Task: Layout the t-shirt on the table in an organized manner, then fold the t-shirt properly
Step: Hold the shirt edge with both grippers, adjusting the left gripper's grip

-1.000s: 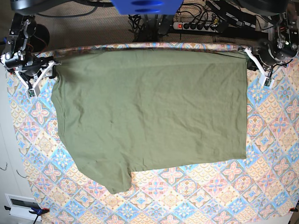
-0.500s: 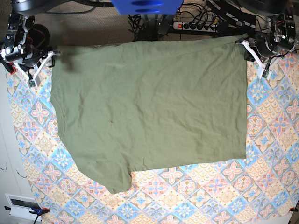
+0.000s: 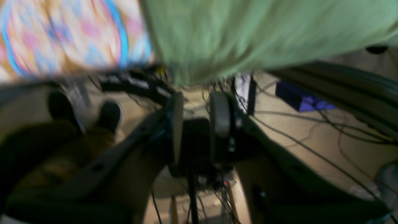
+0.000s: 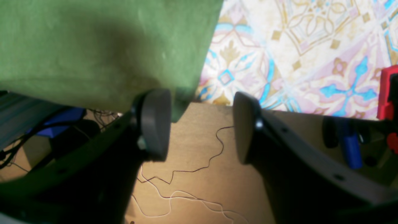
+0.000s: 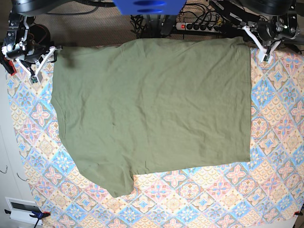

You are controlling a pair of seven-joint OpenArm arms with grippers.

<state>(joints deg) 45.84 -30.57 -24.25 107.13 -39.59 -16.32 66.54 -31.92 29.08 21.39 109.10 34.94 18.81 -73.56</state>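
Observation:
The olive-green t-shirt (image 5: 152, 109) lies spread flat on the patterned table (image 5: 213, 199), one sleeve toward the near left, and its far edge hangs over the table's far edge. My right gripper (image 5: 46, 54) is at the shirt's far-left corner. In the right wrist view it (image 4: 200, 124) is open, with the shirt corner (image 4: 182, 105) hanging loose beside one pad (image 4: 155, 124). My left gripper (image 5: 256, 40) is at the far-right corner. In the blurred left wrist view it (image 3: 197, 124) stands slightly open below the shirt's edge (image 3: 192, 71), with nothing between the pads.
Beyond the table's far edge are cables and a power strip (image 5: 199, 26) on the floor and a blue robot base (image 5: 149, 7). Patterned cloth shows along the near side and both side margins of the table.
The left gripper drew the shirt's far edge back over the table's far edge, then let go and pulled away from its corner. The shirt now lies flatter.

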